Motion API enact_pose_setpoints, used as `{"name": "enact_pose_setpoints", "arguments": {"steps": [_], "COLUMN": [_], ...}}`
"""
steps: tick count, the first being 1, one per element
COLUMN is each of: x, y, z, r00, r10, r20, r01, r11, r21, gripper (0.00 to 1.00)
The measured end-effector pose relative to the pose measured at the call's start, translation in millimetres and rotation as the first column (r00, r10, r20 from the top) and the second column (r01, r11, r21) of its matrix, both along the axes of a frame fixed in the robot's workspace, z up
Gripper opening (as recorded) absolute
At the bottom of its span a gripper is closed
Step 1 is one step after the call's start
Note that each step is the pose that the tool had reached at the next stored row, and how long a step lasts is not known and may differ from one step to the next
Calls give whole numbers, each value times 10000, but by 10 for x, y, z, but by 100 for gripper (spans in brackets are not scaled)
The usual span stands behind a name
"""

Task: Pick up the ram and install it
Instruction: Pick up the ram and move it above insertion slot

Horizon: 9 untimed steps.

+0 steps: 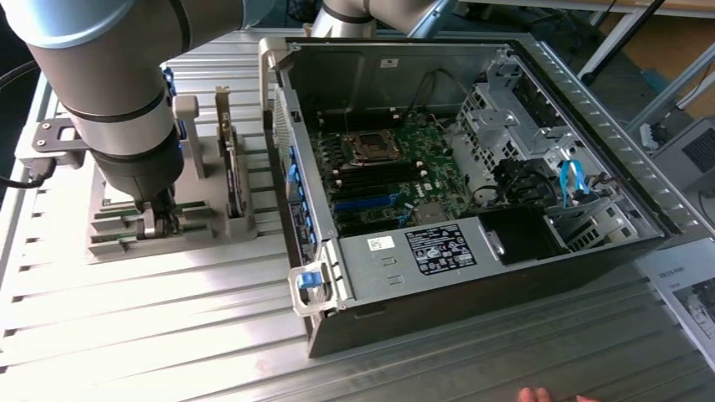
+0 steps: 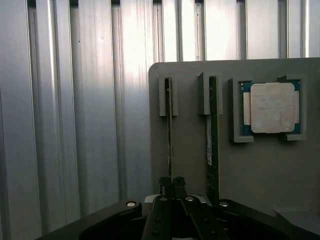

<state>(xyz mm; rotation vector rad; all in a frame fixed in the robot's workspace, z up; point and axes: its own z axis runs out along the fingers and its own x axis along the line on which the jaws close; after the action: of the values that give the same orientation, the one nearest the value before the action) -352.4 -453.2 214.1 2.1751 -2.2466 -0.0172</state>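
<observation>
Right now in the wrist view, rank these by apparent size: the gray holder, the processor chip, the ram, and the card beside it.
1. gray holder
2. processor chip
3. card and ram: both are edge-on slivers. The card looks slightly longer, but they are too close to rank.

Ribbed alu table [image 1: 167, 318] carries 3 items. Grey holder plate [image 1: 213, 234] at the exterior view's left, open PC case [image 1: 447, 310] just beside it, printed sheet [image 1: 684, 289] at far right.

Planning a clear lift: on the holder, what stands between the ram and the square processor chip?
In the wrist view, a second circuit board stands on edge in its own slot between the ram and the processor chip.
</observation>
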Motion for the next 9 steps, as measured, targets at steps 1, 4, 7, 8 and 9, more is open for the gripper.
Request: {"name": "enact_pose_setpoints", "arguments": {"steps": [1,4,7,8,9], "x": [0,0,1,1,1], "y": [0,0,0,0,0], "z": [13,46,109,122,136], "r00": [10000,10000,10000,10000,10000], "r10": [0,0,0,0,0], "r20": [-1,0,0,0,0], "r01": [0,0,0,0,0], "r11": [10000,10000,10000,10000,10000], "r21": [0,0,0,0,0], "gripper": [12,12,12,12,12]}}
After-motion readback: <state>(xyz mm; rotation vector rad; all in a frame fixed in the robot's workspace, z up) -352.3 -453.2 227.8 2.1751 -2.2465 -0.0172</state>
